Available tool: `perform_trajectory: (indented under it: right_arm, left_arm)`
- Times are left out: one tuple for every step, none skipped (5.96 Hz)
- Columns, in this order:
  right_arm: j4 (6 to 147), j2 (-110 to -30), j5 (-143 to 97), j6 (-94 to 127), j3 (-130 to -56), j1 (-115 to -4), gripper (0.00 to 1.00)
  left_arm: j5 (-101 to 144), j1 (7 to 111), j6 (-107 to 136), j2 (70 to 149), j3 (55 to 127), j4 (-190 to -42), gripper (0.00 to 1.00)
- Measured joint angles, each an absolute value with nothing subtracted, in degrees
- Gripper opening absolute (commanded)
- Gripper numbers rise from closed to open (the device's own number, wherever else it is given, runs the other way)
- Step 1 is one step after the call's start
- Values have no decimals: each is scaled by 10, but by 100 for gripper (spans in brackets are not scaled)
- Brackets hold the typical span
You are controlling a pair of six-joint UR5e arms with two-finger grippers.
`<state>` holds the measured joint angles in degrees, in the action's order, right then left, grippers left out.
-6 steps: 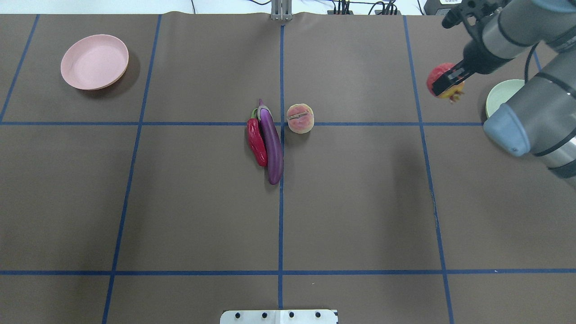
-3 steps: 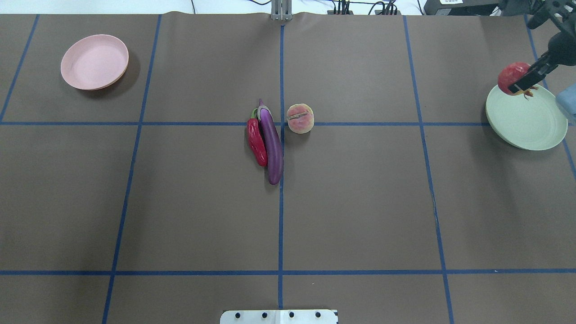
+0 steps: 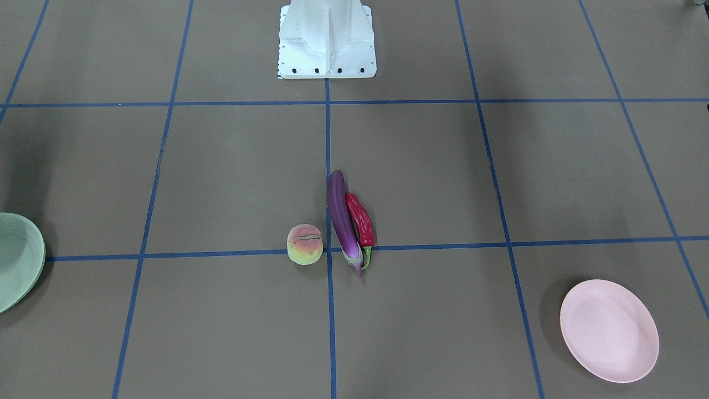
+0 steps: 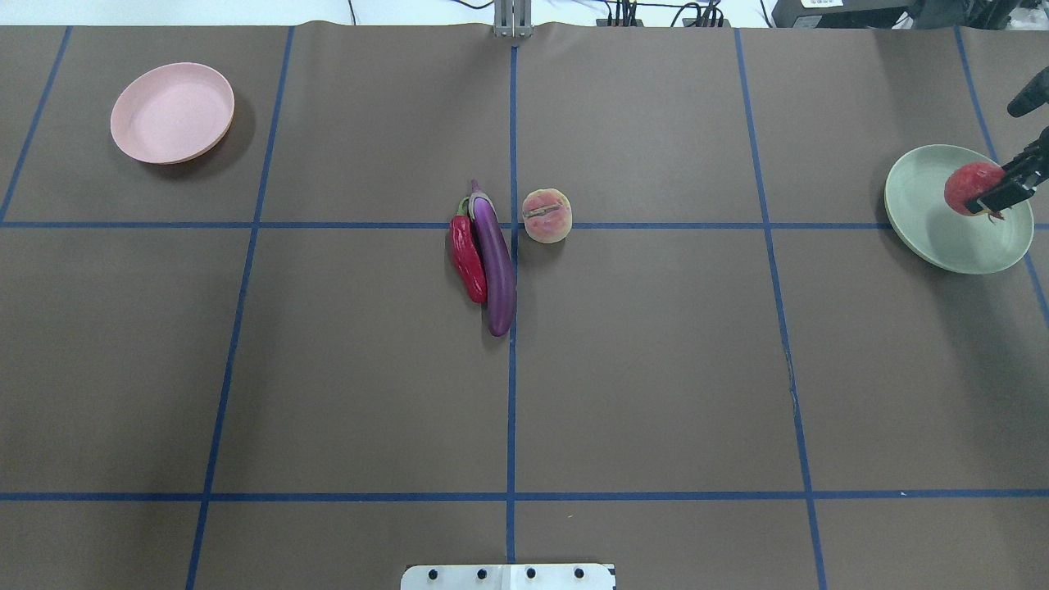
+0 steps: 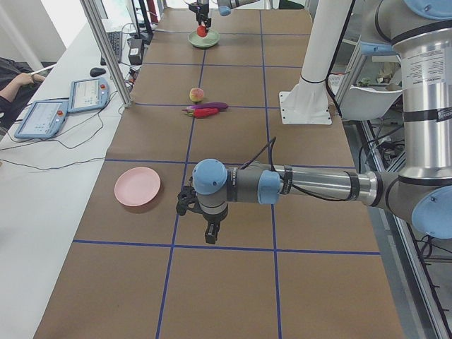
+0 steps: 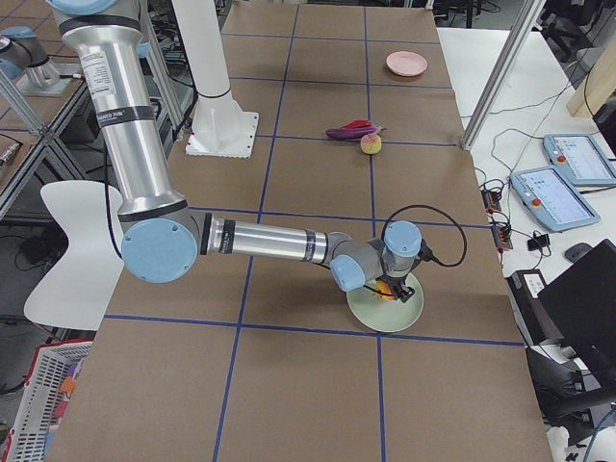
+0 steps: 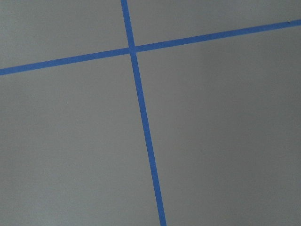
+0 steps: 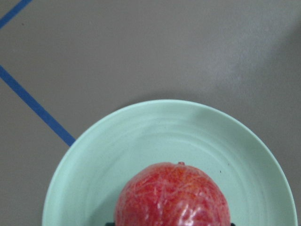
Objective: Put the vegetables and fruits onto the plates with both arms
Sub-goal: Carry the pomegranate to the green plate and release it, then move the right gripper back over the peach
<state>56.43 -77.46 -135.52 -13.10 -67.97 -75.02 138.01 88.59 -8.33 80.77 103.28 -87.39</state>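
Observation:
My right gripper (image 4: 987, 195) is shut on the round red fruit (image 4: 969, 185) and holds it over the middle of the mint green plate (image 4: 922, 215) at the table's right edge. In the right wrist view the fruit (image 8: 173, 195) sits low over the plate (image 8: 141, 136). The purple eggplant (image 4: 494, 262), red chili (image 4: 467, 258) and peach (image 4: 547, 215) lie together at the table's centre. The pink plate (image 4: 172, 112) is empty at the far left. My left gripper (image 5: 210, 236) hangs over bare table near the pink plate (image 5: 137, 186); I cannot tell if it is open.
The white base pedestal (image 3: 327, 39) stands at the table's near middle edge. Blue tape lines (image 7: 141, 117) grid the brown table. Tablets (image 5: 42, 116) and a metal post (image 5: 106, 49) stand beside the far long edge.
My right gripper has carried the red fruit to the right and down, from left of the mint plate to over its middle. The other objects have not moved.

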Motion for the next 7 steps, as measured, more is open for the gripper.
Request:
perform_trajectory:
  right_arm:
    - [561,-775,-1356,-84,-687,-752,100]
    - [565,-761,-1359,3,-716,-752,99]
    - [582,-739,-1359,77,-754,-747,99]
    - [631,-709,-1348,126,-800,-728,99]
    - [705,-676,-1310,165,-852,-687,99]
    - [783,-636,-1256,203,-894,-633,99]
    - [844,-585,-1204,259,-912,-573,99]
  left_arm:
    - [1381,886,-83,808,1033,-874,100]
    - [1381,886,-83,808,1033,-874,100]
    - [1381,886,-83,808,1034,-875,100]
    - [1381,886,-83,809,1034,-875,100]
    - [1381,886,-83,809,1034,-875,100]
    - [1381,886,-84,809,1034,-875,100]
    - [1381,886,-84,809,1034,-875,100]
